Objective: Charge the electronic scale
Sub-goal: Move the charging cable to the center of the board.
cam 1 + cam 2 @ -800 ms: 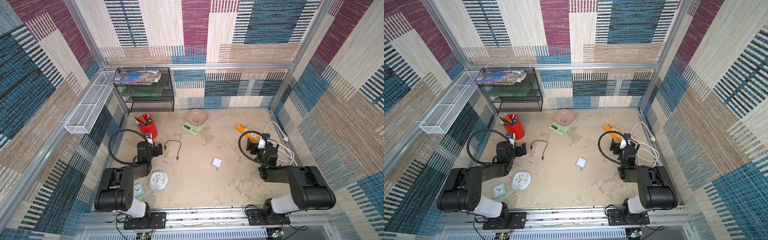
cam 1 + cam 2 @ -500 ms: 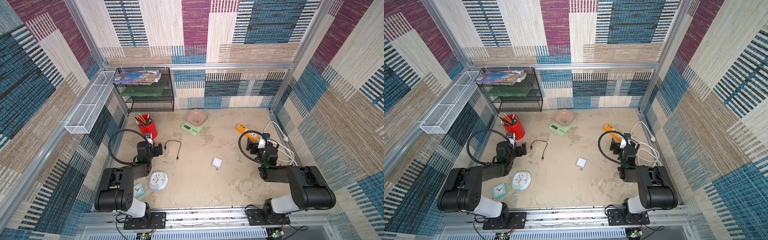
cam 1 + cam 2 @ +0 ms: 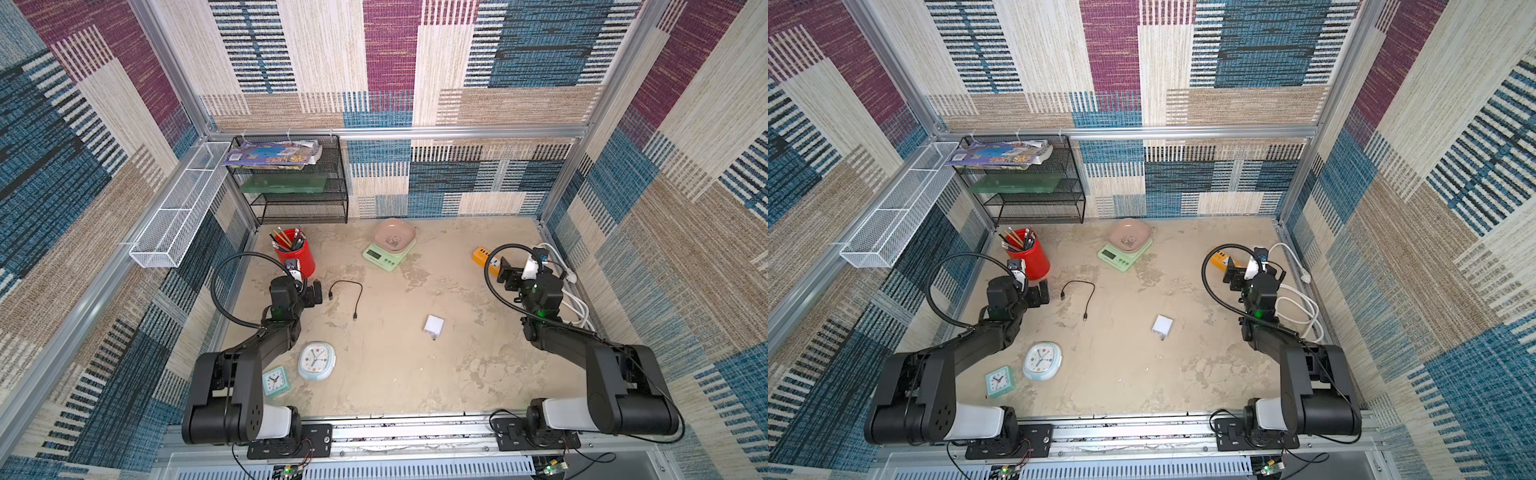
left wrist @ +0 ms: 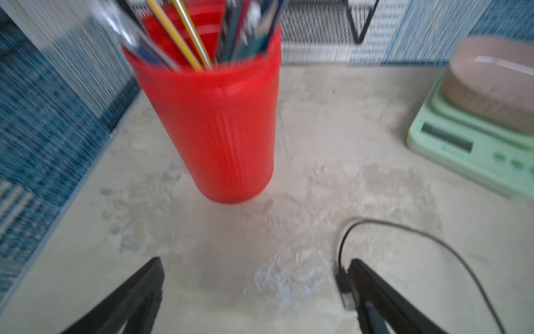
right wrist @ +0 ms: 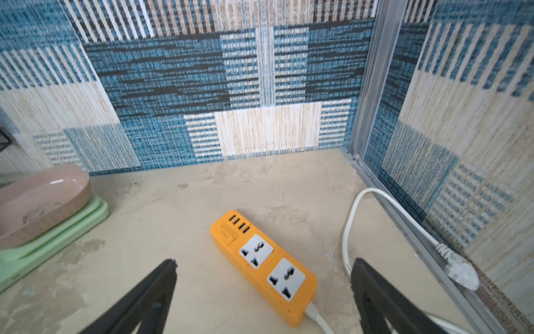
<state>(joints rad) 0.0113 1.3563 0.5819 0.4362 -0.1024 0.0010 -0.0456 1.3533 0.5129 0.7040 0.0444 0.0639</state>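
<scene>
- The electronic scale (image 3: 388, 253) is sitting near the back wall in both top views, roughly midway between the two arms, with its display and buttons facing the robot.
- A pink tray (image 3: 394, 237) is resting on its platform, showing a small panda drawing inside.
- The scale is lying well apart from both grippers, ahead of each and towards the middle of the table (image 3: 395, 374).
- Small print under the scale's display is showing in the left wrist view (image 4: 474, 150), but it is too blurred to read; the label on the orange power strip (image 5: 263, 266) is likewise unreadable.
- The left gripper (image 4: 255, 261) is hovering with jaws spread wide and gripping nothing; one plug of a black cable (image 4: 404, 231) is lying just beside one finger, and I cannot tell whether they are touching.
- A red pencil cup (image 4: 219, 124) is standing just ahead of that gripper.
- The right gripper (image 5: 265, 261) is also gaping wide and empty, hanging above the near end of the power strip.
- A white charger block (image 3: 434, 324) is lying alone between the arms.
</scene>
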